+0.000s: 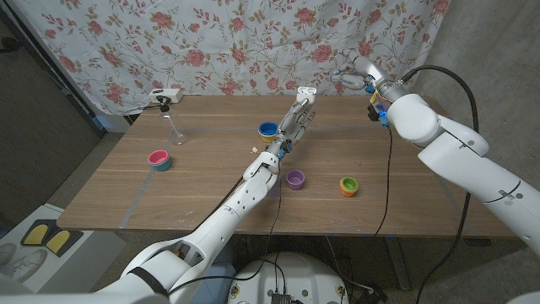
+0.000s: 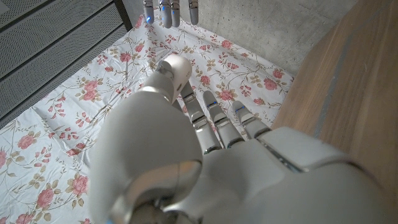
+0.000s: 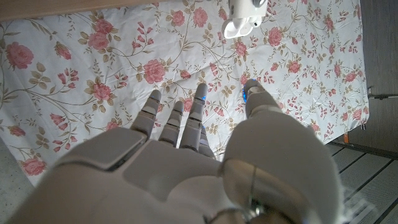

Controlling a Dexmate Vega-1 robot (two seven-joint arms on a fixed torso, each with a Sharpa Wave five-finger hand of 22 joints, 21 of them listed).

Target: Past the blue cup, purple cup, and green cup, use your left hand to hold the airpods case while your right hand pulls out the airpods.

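We judge the task barely begun: our left hand (image 1: 297,121) reaches past the blue cup (image 1: 267,129), fingers closed on the case (image 1: 307,89). Our right hand (image 1: 350,78) hovers released nearby. The case, small, white and lid open, is held above the table.

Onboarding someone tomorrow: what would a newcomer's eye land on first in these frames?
Probably the long left arm stretched diagonally across the table, its left hand holding the white airpods case, against the rose-print curtain. Next, the right hand raised at the far right with fingers spread, then the bright cups: blue cup, purple cup, green cup.
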